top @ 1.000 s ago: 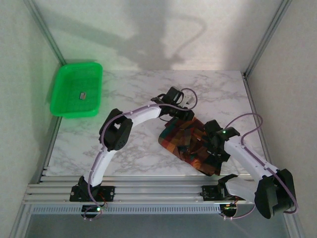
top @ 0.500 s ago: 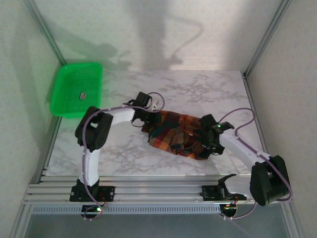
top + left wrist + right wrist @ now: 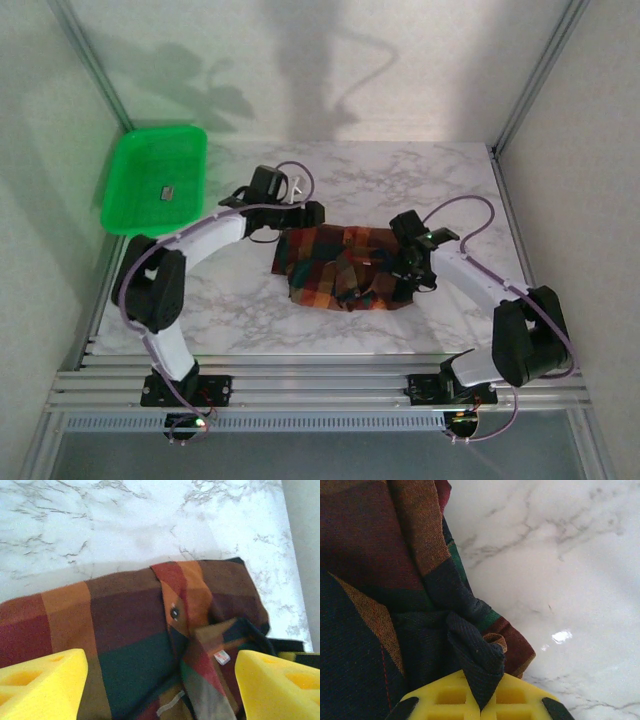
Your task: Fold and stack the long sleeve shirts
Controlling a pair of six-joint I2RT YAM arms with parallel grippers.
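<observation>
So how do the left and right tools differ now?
The left tool stands open, its fingers apart over the plaid shirt; the right tool is shut, pinching a dark fold of it. The left is at the shirt's far left corner, the right at its right end. Both have yellow fingers.

A fixed camera above and behind the arm bases looked down and forward over the whole marble table (image 3: 230, 300) from well back. The left wrist camera looked ahead of the left gripper (image 3: 160, 685), close over the plaid shirt (image 3: 125, 620). The right wrist camera, nearer still, faced past the right gripper (image 3: 480, 700) along the cloth's edge. All three shared shirt and marble.
</observation>
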